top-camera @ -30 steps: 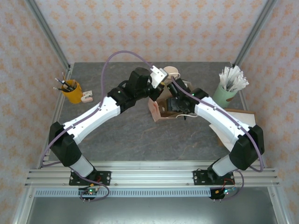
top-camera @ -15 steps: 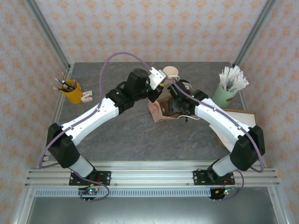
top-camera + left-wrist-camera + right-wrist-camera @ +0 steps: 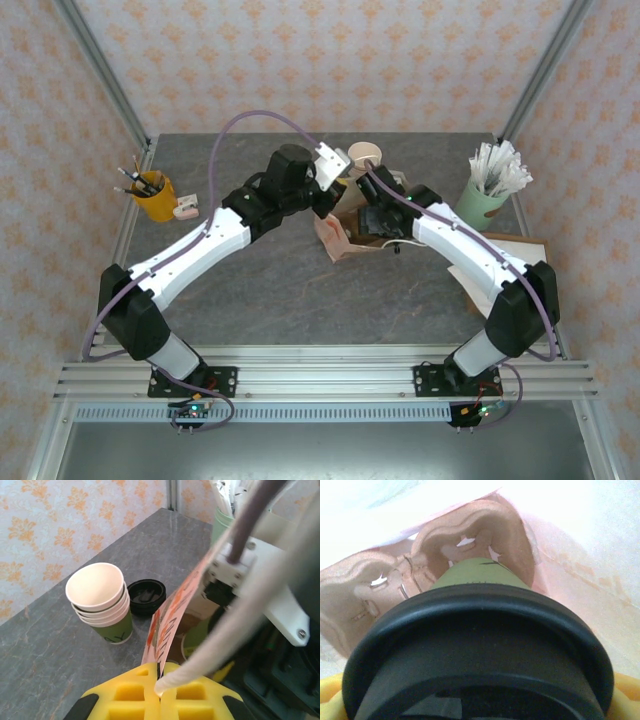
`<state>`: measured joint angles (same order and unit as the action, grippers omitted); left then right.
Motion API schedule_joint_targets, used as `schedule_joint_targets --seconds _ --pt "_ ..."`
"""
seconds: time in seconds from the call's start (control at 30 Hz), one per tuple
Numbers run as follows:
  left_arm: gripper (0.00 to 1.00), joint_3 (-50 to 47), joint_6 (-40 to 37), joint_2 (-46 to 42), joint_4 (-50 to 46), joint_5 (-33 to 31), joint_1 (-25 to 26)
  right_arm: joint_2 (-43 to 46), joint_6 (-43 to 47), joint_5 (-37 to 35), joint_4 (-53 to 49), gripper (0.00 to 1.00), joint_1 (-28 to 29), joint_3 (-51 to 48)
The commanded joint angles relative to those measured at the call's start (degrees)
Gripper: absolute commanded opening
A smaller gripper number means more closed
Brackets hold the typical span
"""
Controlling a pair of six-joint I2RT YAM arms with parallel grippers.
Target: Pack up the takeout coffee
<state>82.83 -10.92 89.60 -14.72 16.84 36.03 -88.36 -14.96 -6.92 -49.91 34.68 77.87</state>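
The takeout coffee [image 3: 480, 572] fills the lower half of the right wrist view with its black lid [image 3: 475, 645] nearest the lens. It is clamped in the right gripper [image 3: 372, 215] inside the mouth of a paper bag [image 3: 170, 615], above a cardboard carrier [image 3: 445, 545]. The left gripper [image 3: 159, 692], fingers pressed together, pinches the bag's edge. The cup is probably light and thin-walled, so easily crushed. A hold just under the stiff lid rim suits it. Its base is hidden, so whether it has reached the carrier cannot be told.

Takeout coffee [image 3: 480, 575]: matt paper, black plastic lid [image 3: 470, 650]; bag [image 3: 170, 615] thin paper.
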Motion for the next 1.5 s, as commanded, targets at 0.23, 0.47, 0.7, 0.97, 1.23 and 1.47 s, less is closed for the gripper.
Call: schedule_joint_targets --seconds 0.23,0.47,0.7,0.97,1.23,1.47 --pt "0.0 4.78 7.21 2.33 0.52 -2.24 -2.19 0.79 2.67 -1.2 1.05 0.33 -0.87 -0.81" --pt "0.0 8.14 13.67 5.21 -1.06 -2.2 -2.63 1.25 10.28 -0.85 3.98 0.32 -0.81 -1.08" --pt "0.0 6.78 8.18 4.1 -3.02 0.97 -2.11 2.56 8.58 0.85 7.01 0.31 -2.2 -1.2" --pt "0.0 10.85 -1.84 6.4 -8.31 -1.11 2.79 3.9 4.95 2.85 6.29 0.31 -3.33 -1.48" --pt "0.0 10.21 -1.57 6.98 -6.02 -4.98 5.89 0.87 2.83 7.51 -1.8 0.31 -5.64 3.45" --pt "0.0 11.04 7.7 5.0 -5.94 -0.31 2.7 1.13 5.24 11.73 -12.1 0.3 -5.14 5.63"
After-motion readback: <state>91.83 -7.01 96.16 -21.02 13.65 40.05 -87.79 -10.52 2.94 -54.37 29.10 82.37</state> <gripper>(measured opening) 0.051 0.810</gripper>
